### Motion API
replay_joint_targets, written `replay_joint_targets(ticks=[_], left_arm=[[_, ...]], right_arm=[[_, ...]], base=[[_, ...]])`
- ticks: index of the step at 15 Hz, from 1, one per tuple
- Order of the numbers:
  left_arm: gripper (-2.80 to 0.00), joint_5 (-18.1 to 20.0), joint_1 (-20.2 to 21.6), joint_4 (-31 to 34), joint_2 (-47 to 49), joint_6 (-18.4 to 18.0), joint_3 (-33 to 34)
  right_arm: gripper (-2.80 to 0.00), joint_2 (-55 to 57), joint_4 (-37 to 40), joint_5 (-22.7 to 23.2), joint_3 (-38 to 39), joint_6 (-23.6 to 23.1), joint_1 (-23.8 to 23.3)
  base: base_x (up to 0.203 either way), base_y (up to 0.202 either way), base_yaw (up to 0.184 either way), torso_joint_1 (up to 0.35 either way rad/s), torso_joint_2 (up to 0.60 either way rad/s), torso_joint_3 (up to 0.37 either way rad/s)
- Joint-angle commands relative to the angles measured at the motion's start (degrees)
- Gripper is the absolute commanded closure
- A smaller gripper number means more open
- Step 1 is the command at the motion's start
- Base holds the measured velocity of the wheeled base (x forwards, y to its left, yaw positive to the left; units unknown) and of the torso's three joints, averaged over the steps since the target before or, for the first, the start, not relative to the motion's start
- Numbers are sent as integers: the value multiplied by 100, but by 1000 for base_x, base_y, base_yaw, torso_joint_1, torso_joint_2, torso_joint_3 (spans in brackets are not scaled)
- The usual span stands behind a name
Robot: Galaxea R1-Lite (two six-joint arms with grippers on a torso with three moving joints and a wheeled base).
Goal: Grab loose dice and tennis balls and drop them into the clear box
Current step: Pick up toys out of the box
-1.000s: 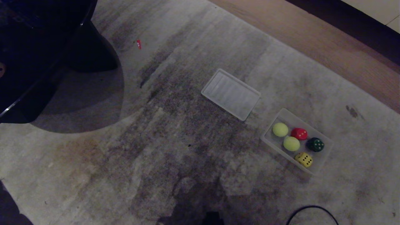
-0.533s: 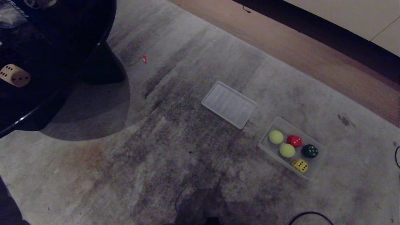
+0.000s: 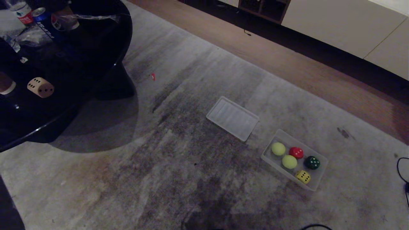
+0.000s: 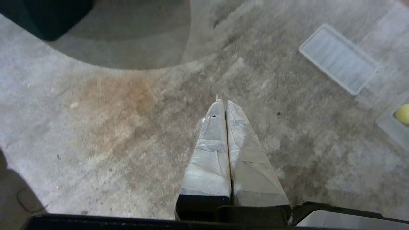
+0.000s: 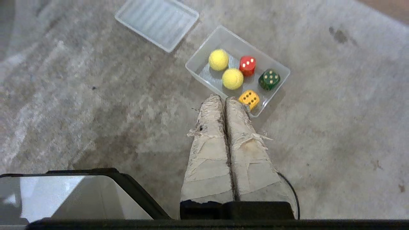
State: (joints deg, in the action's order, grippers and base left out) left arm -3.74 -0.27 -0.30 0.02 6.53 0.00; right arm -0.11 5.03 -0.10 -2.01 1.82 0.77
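**Five pieces in the bin, one die on the table**

The small clear rectangular plastic box (image 3: 316,187) sits upright on the grey carpet. Inside it lie two fuzzy yellow-green tennis balls (image 3: 278,148) (image 3: 289,161), side by side, a red rounded die (image 3: 296,152) just beside them, a dark green die (image 3: 312,162) and a yellow die (image 3: 302,176) at the near end. A tan wooden die (image 3: 40,87) rests apart on the glossy black table.
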Motion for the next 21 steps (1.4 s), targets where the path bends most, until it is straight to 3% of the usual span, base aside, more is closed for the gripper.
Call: replay_joint_targets(ticks=[1,21], left_arm=[[0,-4,0,-5,6,15,9],[0,-4,-7,-5,6,25,9]], right_arm=[[0,11,-2,1,-1,11,2],[0,11,-2,1,-1,11,2]], base=[[0,0,0,-2,-2,206],[0,0,0,2,3,199]])
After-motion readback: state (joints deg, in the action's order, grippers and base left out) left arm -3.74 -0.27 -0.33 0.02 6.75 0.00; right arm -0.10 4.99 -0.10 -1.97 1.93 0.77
